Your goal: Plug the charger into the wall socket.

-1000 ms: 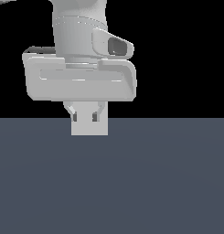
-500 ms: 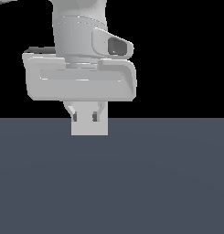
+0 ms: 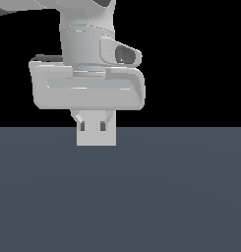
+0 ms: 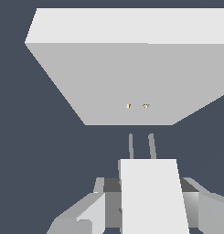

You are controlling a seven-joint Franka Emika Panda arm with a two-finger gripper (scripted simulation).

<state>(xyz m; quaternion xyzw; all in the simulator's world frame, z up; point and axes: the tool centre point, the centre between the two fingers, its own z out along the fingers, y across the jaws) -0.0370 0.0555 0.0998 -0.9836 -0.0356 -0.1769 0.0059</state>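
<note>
Slate-grey flooring [image 3: 181, 197] fills the lower half of the exterior view under a black backdrop, bare apart from the robot's hand, its load and the wall socket. Largest in the wrist view is the wall socket [image 4: 127, 77], a pale upright slab whose two tiny yellowish holes [image 4: 137, 106] sit close together on its shaded face. Next in size, the Franka's gripper [image 3: 96, 129] hangs low over the floor, its fingers [image 4: 86, 212] clamped on either side of the charger [image 4: 152, 196], a small off-white block held between them. Two thin prongs [image 4: 141, 146] project from the block's leading end toward the socket, their tips near the face but apart from it, with open floor showing between.

The risk from here, judging by the wrist view, is alignment: the prongs appear to sit a little off the line of the holes, though perspective makes that hard to settle. A push made off-line would likely stub the tips on the flat face, twisting the block in the grip or shoving the slab back. Nothing else is visible around the pair, and nothing stands between prongs and holes.
</note>
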